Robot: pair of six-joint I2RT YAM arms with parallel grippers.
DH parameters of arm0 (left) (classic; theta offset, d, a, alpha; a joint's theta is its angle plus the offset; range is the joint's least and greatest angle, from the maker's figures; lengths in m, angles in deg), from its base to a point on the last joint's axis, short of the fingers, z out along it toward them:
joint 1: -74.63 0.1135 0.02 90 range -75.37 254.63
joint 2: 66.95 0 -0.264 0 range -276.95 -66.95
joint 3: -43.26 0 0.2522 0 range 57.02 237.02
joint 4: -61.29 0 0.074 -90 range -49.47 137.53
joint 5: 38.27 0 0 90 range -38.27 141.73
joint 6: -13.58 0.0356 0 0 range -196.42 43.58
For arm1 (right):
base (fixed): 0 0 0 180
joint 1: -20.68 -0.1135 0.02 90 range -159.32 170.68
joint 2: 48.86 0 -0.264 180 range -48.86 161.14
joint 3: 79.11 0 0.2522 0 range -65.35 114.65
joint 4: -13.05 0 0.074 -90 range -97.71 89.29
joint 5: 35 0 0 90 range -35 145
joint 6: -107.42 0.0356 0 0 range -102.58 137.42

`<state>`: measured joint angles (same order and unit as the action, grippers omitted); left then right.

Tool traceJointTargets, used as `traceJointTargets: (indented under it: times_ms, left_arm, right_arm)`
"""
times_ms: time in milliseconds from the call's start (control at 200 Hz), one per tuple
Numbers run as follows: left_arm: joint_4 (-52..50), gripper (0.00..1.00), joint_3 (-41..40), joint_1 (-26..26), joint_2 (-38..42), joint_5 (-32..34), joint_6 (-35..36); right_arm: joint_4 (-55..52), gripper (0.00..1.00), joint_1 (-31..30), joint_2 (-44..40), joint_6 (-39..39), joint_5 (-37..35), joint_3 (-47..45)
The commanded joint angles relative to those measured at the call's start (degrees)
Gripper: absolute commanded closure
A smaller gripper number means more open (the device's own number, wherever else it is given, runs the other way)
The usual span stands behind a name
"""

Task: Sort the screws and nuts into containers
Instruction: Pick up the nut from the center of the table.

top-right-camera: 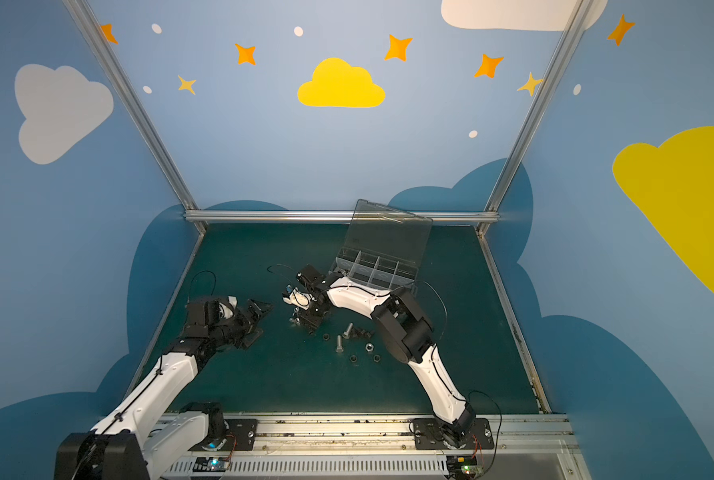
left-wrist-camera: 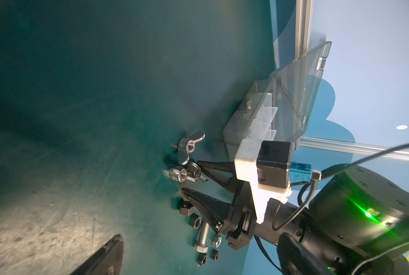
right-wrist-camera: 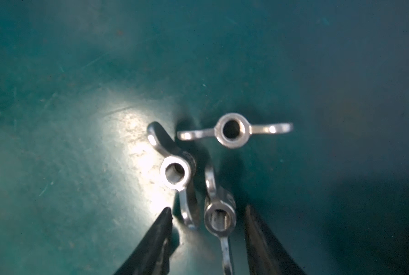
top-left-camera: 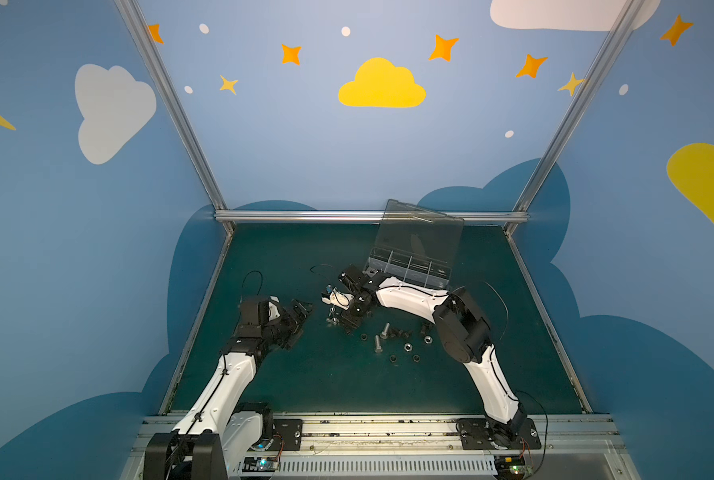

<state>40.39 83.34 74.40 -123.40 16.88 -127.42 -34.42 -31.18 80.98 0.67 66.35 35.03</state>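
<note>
I found the right gripper parted astride a winged piece, not touching; left gripper spread wide.

White links, black joints, green LED, pointed black fingers

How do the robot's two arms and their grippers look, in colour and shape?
The left arm and right arm have white shells with black joints. Thin black cables run along them. The left gripper and right gripper have black, pointed, wedge-like fingers. A green light glows on the right arm.
</note>
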Motion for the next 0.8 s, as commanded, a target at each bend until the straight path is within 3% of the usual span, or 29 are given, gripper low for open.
traceJointTargets:
  times_ms: [0, 260, 511, 791]
  left_arm:
    - [-0.8, 0.01, -0.2, 0.2, 0.6, -0.2, 1.2]
    - [-0.9, 0.0, -0.2, 0.6, 0.8, -0.2, 1.3]
    - [-0.9, 0.0, -0.5, 0.7, 1.1, -0.2, 1.3]
    - [-1.3, 0.0, -0.6, 0.8, 1.8, -0.1, 1.2]
  right_arm:
    - [-3.0, 0.51, -0.9, 3.2, 0.2, -0.4, 0.0]
    - [-3.3, 0.6, -0.9, 2.6, 0.1, -1.2, -0.5]
    - [-2.3, 0.81, -0.7, 0.1, 0.5, -1.5, -2.1]
    - [-0.8, 0.94, 1.3, -7.0, 2.0, 0.8, -4.8]
